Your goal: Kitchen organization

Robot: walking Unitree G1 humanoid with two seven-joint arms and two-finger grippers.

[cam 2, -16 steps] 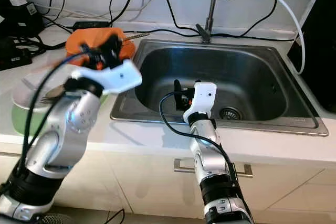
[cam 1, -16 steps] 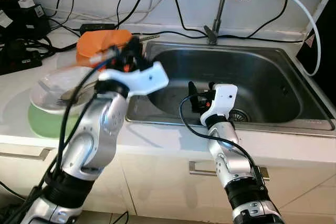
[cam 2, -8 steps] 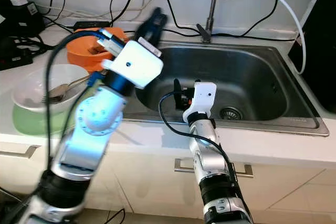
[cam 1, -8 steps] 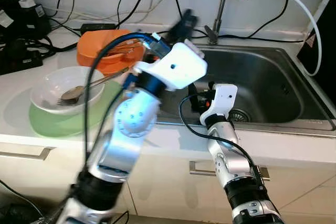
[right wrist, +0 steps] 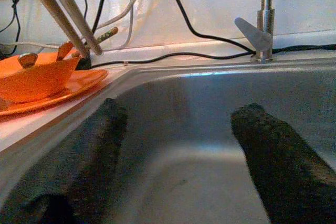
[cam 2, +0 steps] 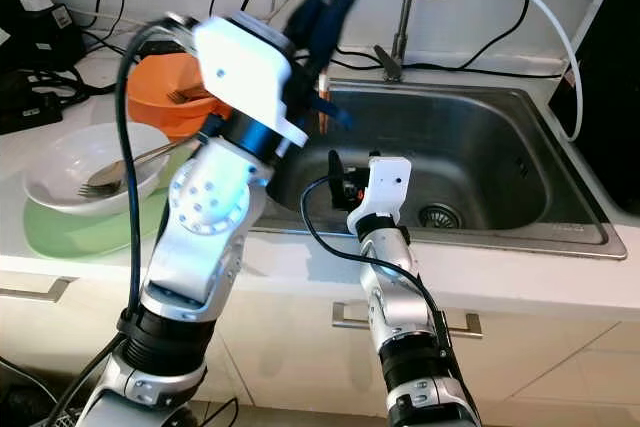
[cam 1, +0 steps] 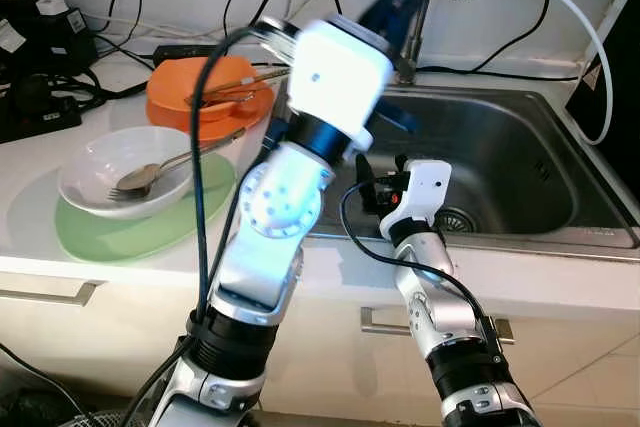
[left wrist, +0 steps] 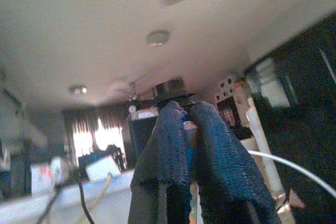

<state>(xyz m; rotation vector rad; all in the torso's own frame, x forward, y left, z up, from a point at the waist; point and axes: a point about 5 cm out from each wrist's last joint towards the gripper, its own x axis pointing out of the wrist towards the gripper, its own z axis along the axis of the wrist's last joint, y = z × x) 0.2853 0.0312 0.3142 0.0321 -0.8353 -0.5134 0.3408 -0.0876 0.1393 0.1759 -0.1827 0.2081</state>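
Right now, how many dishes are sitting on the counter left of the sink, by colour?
Orange: 2 (orange bowl on orange plate)
White: 1 (white bowl)
Green: 1 (green plate under it)
Total: 4
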